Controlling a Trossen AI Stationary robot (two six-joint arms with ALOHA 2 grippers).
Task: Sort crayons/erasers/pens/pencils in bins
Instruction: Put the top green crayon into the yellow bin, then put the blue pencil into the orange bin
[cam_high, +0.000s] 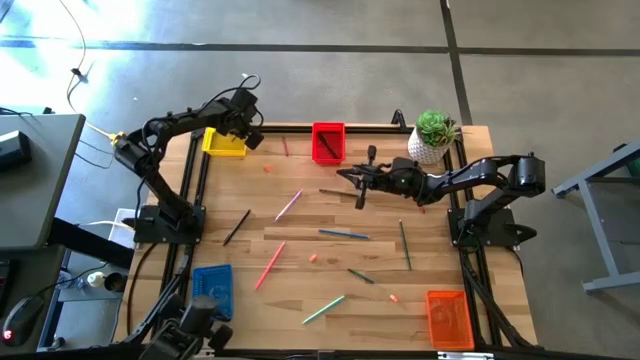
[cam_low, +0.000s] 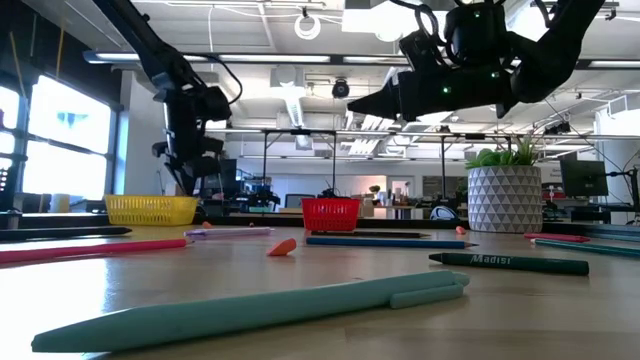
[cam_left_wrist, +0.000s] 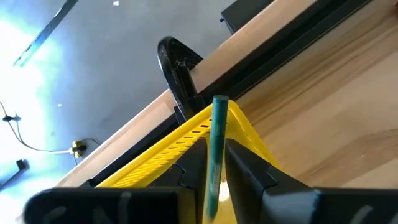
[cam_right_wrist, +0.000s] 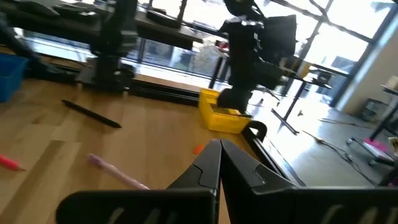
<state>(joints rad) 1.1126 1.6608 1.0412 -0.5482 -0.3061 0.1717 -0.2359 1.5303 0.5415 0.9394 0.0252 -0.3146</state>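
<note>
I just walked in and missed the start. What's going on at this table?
A two-armed robot is sorting pens, pencils and crayons into coloured bins. The left gripper is above the yellow bin at the table's far left corner, with a teal crayon between its fingers, about to go in. The right gripper is shut and empty, hovering near the red bin. Many pens and pencils lie loose on the table; the blue bin and orange bin sit at the near corners.
</note>
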